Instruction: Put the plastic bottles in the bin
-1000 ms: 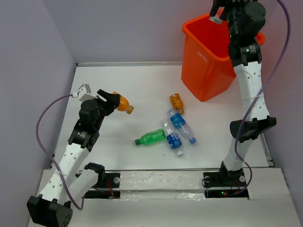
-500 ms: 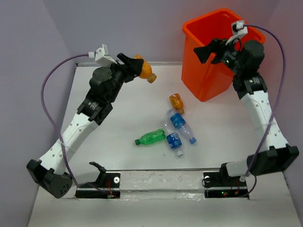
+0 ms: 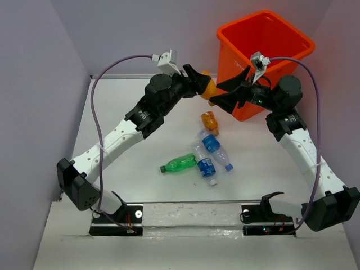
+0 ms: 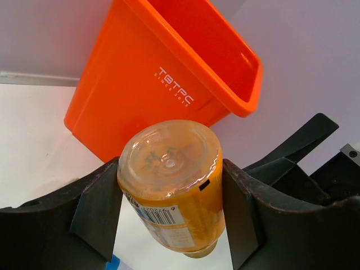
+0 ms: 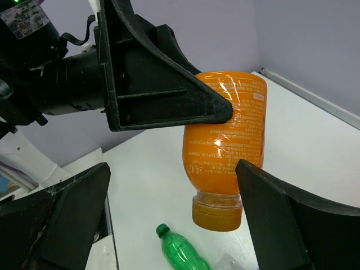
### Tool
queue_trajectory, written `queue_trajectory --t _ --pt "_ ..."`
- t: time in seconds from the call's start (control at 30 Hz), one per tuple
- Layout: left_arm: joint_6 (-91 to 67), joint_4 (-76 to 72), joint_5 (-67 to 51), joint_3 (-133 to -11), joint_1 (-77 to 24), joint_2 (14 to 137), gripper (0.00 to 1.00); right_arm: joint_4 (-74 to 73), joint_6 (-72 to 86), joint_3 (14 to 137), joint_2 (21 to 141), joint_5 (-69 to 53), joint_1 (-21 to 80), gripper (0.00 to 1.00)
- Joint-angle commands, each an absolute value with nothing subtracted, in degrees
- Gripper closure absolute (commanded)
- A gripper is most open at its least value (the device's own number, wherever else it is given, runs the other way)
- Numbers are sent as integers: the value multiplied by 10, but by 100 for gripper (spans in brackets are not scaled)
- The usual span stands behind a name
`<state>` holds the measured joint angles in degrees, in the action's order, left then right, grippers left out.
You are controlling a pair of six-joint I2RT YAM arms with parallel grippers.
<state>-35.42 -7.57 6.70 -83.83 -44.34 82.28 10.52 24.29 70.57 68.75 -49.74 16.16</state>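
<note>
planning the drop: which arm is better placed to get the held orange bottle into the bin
Right, probably. The left gripper is shut on the bottle, but that arm is stretched far out. The right gripper is open and facing the bottle, and its arm stands beside the bin.

Bin (image 3: pixel 264 62): is standing at the far right of the table (image 3: pixel 135 118), behind everything else.
Held bottle (image 3: pixel 207 89): is hanging above the table just left of the bin, clamped between the left gripper's (image 3: pixel 196 83) fingers.
Right gripper (image 3: pixel 222 95): is facing the held bottle from the right, fingers spread, close to it.
Loose bottles: are lying mid-table, nearer than the bin. One (image 3: pixel 210 121) is lying alone at the back, two (image 3: pixel 215 147) are touching in front of it, and one (image 3: pixel 180 163) is lying just left of those.
</note>
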Motion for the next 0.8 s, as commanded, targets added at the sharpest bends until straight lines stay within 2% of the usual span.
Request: queue_trajectory --t 0.0,0.37,0.53,0.67,0.77 --pt "-357 -151 28 -874 -457 809 49 102 231 697 673 -471 167 0" --pt "-357 -161 11 -824 -458 770 47 84 214 705 709 -423 199 0" --pt "-344 -146 31 -811 -458 747 47 38 168 715 708 -332 205 0" --pt "-344 -161 25 -790 -458 734 46 38 176 725 720 -362 210 1" --pt "-350 -158 4 -795 -458 745 43 45 186 728 724 -357 215 10"
